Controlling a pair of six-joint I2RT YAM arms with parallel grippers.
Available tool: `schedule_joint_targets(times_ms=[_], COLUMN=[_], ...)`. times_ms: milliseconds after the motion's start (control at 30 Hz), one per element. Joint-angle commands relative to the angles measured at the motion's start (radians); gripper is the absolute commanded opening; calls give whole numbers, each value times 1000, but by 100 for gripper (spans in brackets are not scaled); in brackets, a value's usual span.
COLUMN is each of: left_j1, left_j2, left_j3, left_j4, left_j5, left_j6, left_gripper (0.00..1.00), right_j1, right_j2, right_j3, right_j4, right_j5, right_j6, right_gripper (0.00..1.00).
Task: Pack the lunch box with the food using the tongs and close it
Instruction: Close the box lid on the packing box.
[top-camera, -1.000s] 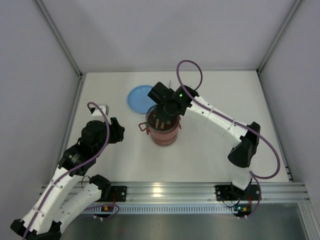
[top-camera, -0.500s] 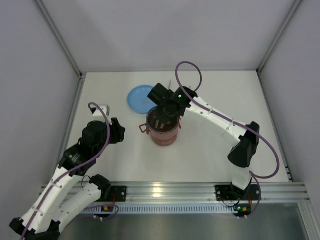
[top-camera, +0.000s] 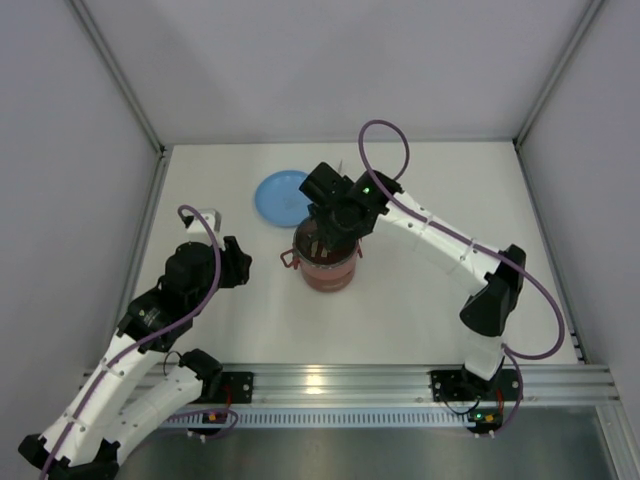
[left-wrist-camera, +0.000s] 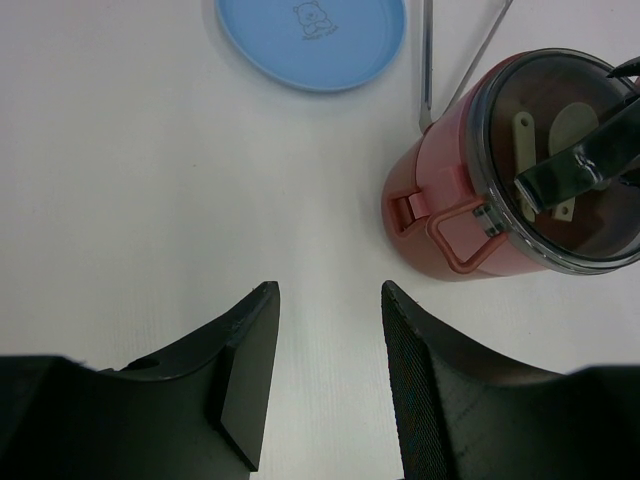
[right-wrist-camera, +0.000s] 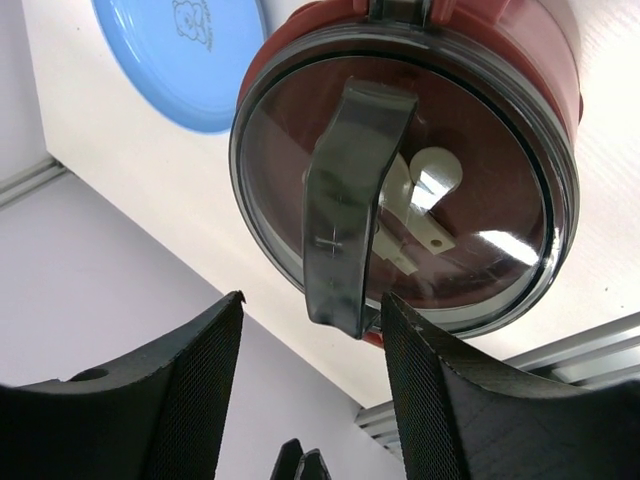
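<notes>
On the white desk (top-camera: 430, 290) the closed lunch box (top-camera: 328, 274) stands at centre, with a blue plate (top-camera: 275, 198) at its 11 o'clock. The right pincer (right-wrist-camera: 312, 300) straddles the lid handle (right-wrist-camera: 350, 200), apparently released. The left pincer (left-wrist-camera: 328, 300), at 8 o'clock, gapes empty. The tongs (left-wrist-camera: 428, 60) lie at 12 o'clock.

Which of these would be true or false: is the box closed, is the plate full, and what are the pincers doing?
1. The lid sits on the lunch box. True.
2. The blue plate carries food. False: it is bare apart from a printed drawing.
3. The left pincer grips the tongs. False: it is open and empty, and the tongs lie on the table beside the lunch box.
4. The right pincer is open, with the lid's handle between its fingers. True.
</notes>
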Motion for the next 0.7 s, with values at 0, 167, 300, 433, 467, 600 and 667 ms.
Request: schedule_joint_targets(times_ms=[0, 167, 300, 433, 467, 600, 667], left_j1=[-7, -10, -10, -12, -13, -29, -30], left_j2=[0, 3, 11, 22, 22, 17, 5], left_j3=[-6, -6, -6, -6, -6, -5, -3], left_j4=[0, 0, -2, 0, 1, 16, 35], left_j5=[-19, -19, -17, -5, 3, 70, 139], left_j6=[-9, -9, -9, -4, -4, 11, 37], left_gripper=[50, 50, 50, 50, 50, 48, 45], right_j1=[-6, -10, -9, -10, -12, -75, -141], right_j2=[-51, -77, -108, -181, -201, -307, -356], right_j3=[59, 78, 81, 66, 53, -14, -53], right_j4=[27, 58, 112, 148, 171, 257, 274], right_j5=[34, 58, 63, 117, 135, 163, 147], right_j6=[222, 178, 101, 12, -11, -271, -367], right_gripper=[57, 57, 57, 57, 57, 57, 57])
